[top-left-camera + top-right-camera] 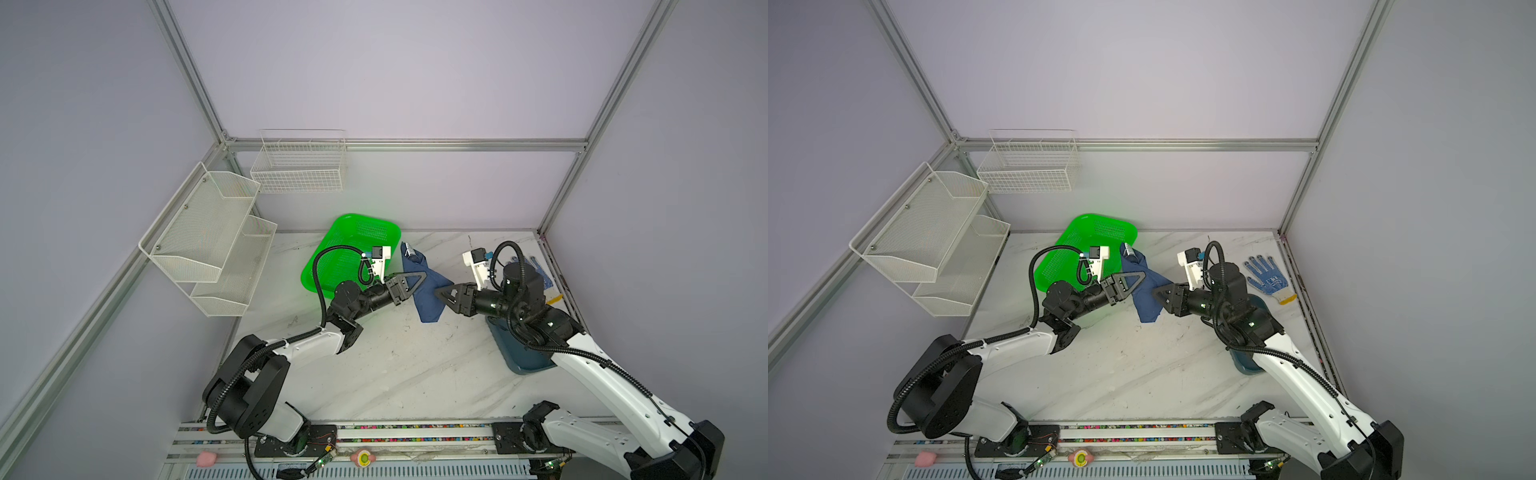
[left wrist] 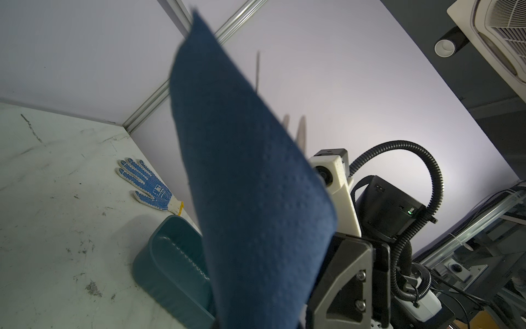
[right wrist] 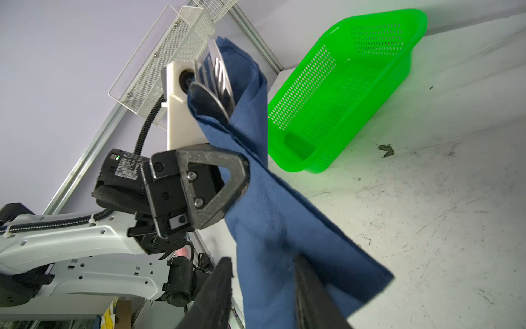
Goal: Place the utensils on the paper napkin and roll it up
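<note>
The navy paper napkin [image 1: 429, 308] [image 1: 1148, 309] hangs tilted in the air above the table, wrapped round the utensils [image 1: 409, 250] [image 1: 1128, 250]. Their silver heads stick out of its far upper end [image 3: 219, 82]. My left gripper [image 1: 424, 276] [image 1: 1142, 276] [image 3: 244, 173] is shut on the middle of the bundle from the left. My right gripper [image 1: 438, 293] [image 1: 1156, 293] [image 3: 262, 257] straddles the napkin's loose lower part [image 3: 270, 213]; its jaws stand apart, with a small gap at one finger. In the left wrist view the napkin [image 2: 250, 199] fills the centre, with utensil tips [image 2: 300, 131] behind it.
A green basket [image 1: 353, 218] [image 3: 341, 85] leans against the back wall just behind the left gripper. A dark teal tray [image 1: 523, 361] [image 2: 159, 242] lies under the right arm. The blue-dotted glove [image 1: 1268, 278] [image 2: 148, 185] lies at the back right. White racks [image 1: 208, 237] hang on the left wall.
</note>
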